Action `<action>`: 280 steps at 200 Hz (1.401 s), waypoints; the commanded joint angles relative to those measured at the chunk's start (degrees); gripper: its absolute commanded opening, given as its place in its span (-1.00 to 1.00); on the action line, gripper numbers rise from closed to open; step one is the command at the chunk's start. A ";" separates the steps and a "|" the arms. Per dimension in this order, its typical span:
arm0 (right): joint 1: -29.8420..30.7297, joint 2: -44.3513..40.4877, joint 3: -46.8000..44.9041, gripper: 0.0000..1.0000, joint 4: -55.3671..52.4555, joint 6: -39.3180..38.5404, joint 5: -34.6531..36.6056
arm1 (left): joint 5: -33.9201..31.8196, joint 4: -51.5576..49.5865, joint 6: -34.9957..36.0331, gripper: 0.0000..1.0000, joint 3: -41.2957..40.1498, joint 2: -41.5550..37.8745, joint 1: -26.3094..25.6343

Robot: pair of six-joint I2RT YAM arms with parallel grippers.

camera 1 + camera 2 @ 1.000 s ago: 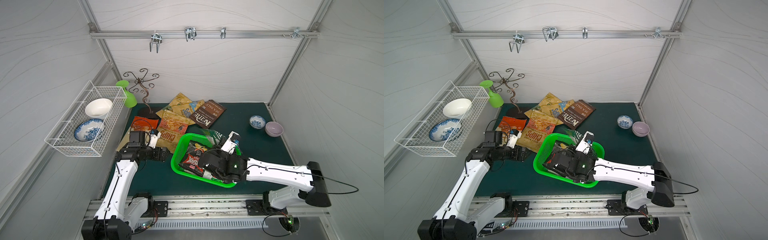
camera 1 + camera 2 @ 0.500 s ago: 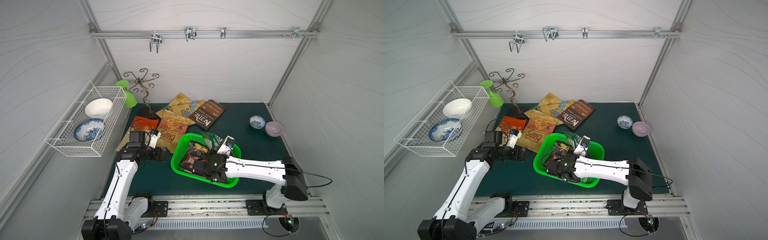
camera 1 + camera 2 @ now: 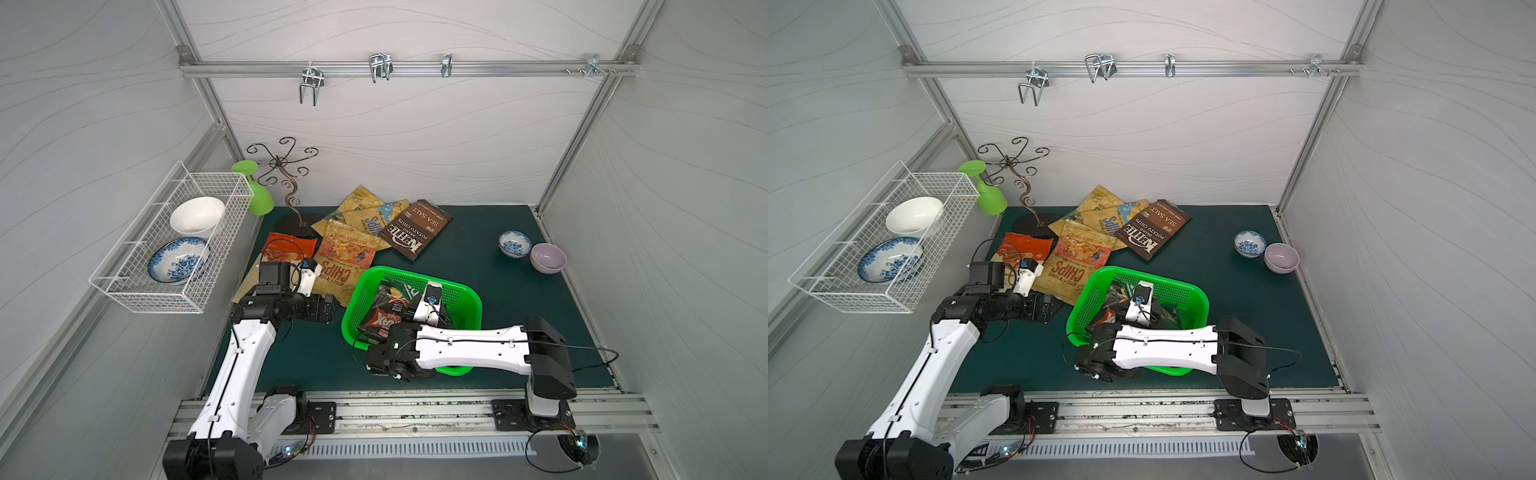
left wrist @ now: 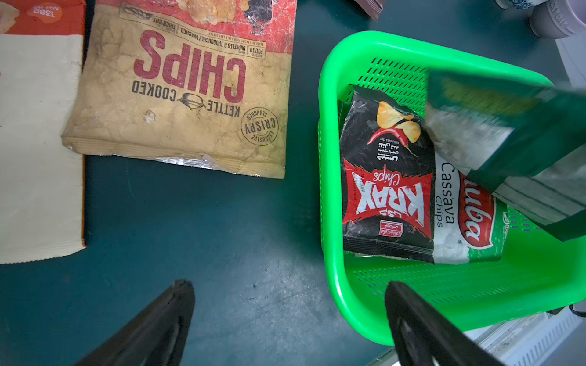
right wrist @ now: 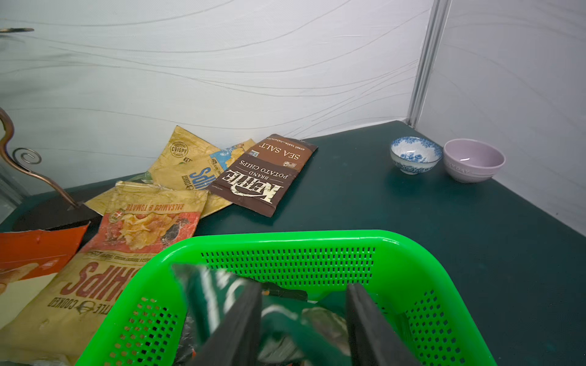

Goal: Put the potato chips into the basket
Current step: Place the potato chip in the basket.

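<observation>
Potato chips are split between two places: three bags lie in the basket (image 3: 476, 299), and the others are spread on the green mat (image 3: 478, 257) behind it and to its left. The whole table floor is covered by the mat. A white wire rack (image 3: 124, 286) is fixed to the left wall, with a white bowl (image 3: 197, 216) and a blue-patterned dish (image 3: 176, 259) kept in it.

The basket is set near the front middle of the mat. Inside it, a black-and-red Krax bag (image 4: 387, 196) is laid partly over a green-and-white cassava bag (image 4: 459, 221). A dark green bag (image 4: 523, 126), blurred, is seen above them.

Outside the basket, a tan CHIPS bag (image 3: 345, 266) is found just beside its left rim, with an orange bag (image 3: 286, 247) further left. A brown Kettle bag (image 3: 415, 228) lies behind the basket, and more tan bags (image 3: 361, 203) are overlapped toward the back wall. A small blue-patterned bowl (image 3: 514, 244) and a lilac bowl (image 3: 547, 257) are placed side by side near the right wall.

The right gripper (image 5: 304, 286) is held above the basket with its jaws parted. The dark green bag is seen between and behind the fingers, apparently loose. The left gripper (image 4: 287, 285) is held over bare mat just beside a basket corner, jaws spread wide with nothing between them.
</observation>
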 commanded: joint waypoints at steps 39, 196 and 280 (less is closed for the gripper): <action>2.64 2.17 9.77 0.36 -9.51 7.72 -4.62 | 0.67 1.43 0.66 0.97 0.36 -0.52 0.04; -34.01 -33.17 -28.16 0.78 60.71 -70.88 -75.09 | 0.75 1.39 0.70 0.97 0.36 -0.03 0.02; -45.07 -32.59 -33.58 0.09 53.75 -85.13 -84.05 | 0.86 1.30 0.66 0.97 0.44 -0.04 0.05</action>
